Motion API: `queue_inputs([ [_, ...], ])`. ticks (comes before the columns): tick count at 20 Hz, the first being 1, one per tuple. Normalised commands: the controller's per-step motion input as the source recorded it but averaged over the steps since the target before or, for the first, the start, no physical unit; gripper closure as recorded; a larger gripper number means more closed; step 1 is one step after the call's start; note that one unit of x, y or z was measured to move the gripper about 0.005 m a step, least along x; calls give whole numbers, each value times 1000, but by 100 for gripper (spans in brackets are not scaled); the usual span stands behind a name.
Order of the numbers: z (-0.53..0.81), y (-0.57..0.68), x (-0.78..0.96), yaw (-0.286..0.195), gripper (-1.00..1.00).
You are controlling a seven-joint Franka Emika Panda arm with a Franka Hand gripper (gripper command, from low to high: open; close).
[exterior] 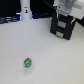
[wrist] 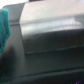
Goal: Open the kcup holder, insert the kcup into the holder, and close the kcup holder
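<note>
Tool point(exterior: 64, 17) above closed kcup holder point(exterior: 62, 29)

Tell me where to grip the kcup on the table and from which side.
Grip the kcup across its round sides just below the green-and-blue top, coming straight down from above. It looks upright and stands alone on the table, so a top-down approach should be clear. The end effector is over at the holder.
</note>
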Motion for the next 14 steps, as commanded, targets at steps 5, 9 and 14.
queue_inputs([
  [5, -253, 22, -277, 17, 100],
  [9, -5, 6, -9, -9, 100],
  [14, 2, -7, 5, -11, 100],
])
